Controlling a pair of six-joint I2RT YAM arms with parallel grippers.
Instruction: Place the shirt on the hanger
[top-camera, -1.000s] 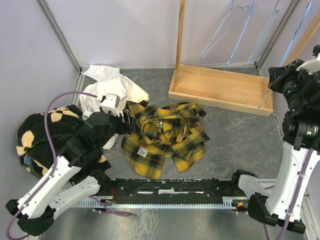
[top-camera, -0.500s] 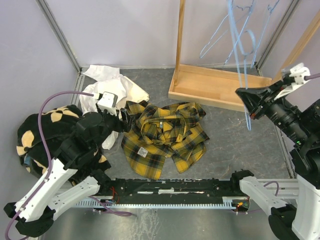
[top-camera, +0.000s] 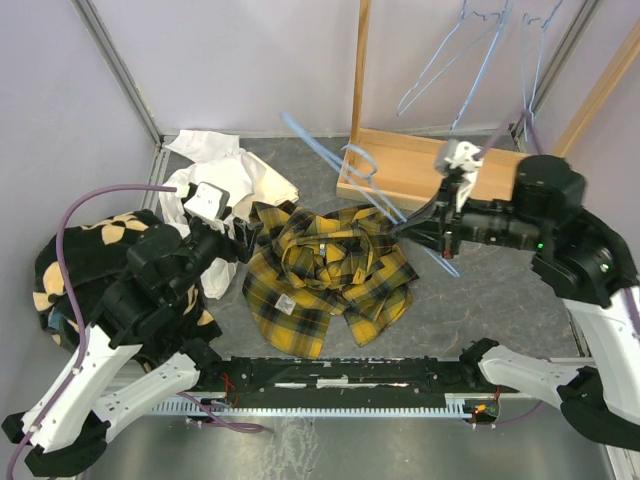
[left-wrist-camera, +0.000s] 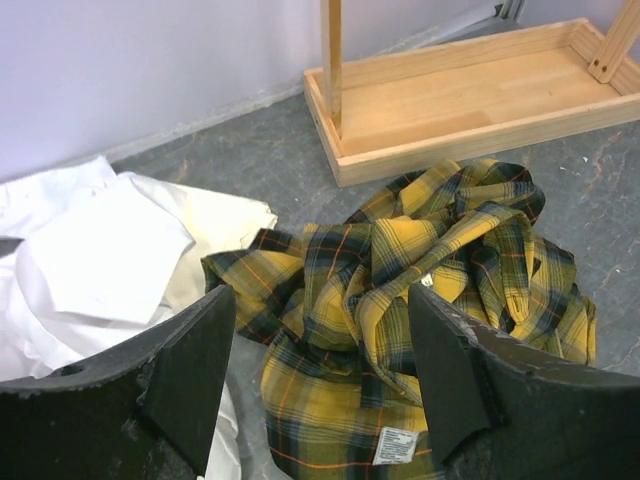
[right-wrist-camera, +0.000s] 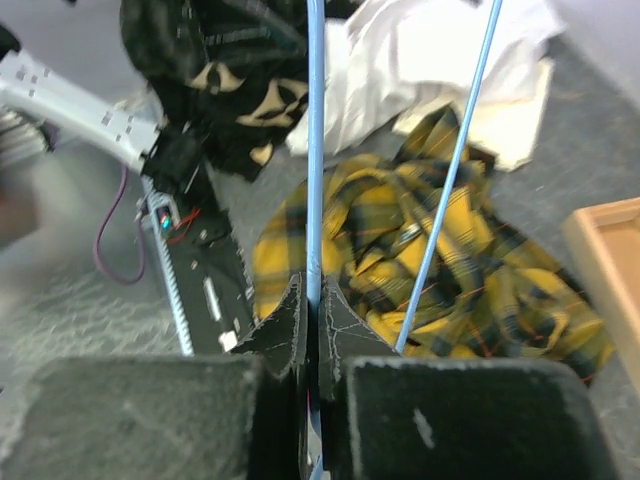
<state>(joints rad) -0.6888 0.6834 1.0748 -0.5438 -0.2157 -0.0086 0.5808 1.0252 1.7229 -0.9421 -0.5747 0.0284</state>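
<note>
Swinging off the rack (top-camera: 440, 180), right fingers (right-wrist-camera: 285, 325), clamped on the hanger (right-wrist-camera: 315, 150), have brought it over the shirt (top-camera: 330, 275), ready for threading; left fingers (left-wrist-camera: 190, 370) stand apart.

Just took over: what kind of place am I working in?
Probably a lab test cell: bare panel walls, a wooden rack with spare wire hangers, a plaid shirt crumpled on the table.

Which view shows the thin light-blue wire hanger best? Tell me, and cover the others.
Top external: the light-blue wire hanger appears nearly whole, though blurred, held by the right gripper. Right wrist shows only two wires, one pinched. Left wrist shows none of it.
</note>
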